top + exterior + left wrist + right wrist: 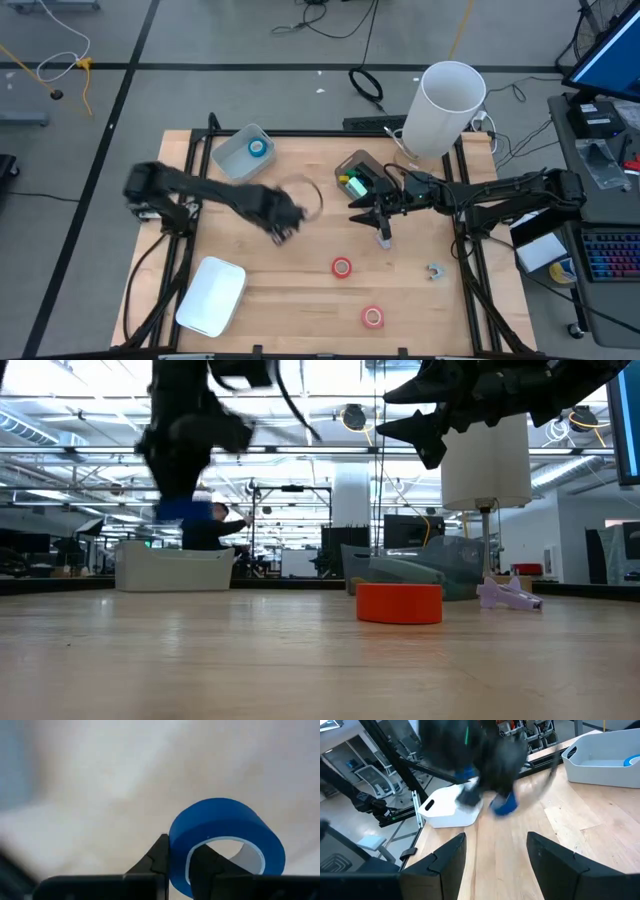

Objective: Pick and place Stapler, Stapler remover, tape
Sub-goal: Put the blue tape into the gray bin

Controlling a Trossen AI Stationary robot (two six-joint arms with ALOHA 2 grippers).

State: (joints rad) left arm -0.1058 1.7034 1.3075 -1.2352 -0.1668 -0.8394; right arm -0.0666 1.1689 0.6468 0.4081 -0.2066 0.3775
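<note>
My left gripper (283, 226) hangs over the table's middle left, shut on a blue tape roll (225, 827), which also shows blurred in the right wrist view (504, 806). Two red tape rolls (342, 267) (372, 317) lie flat on the wood near the front. Another blue roll (259, 148) lies in the grey bin (232, 160). The pale stapler remover (434, 271) lies at the front right. I cannot make out the stapler; something green and dark lies in the clear container (358, 172). My right gripper (495, 855) stands open, held level over the table's middle right. My left gripper pinches the blue roll's wall (178, 852), with one finger (202, 862) inside the ring's hole and the other (159, 857) outside it. The fingers come from above, pointing down. The roll hangs clear of the table.
A white tray (212, 296) lies at the front left. A tall white cylinder (447, 108) stands at the back right corner. Bare wood lies between the two arms and along the front edge.
</note>
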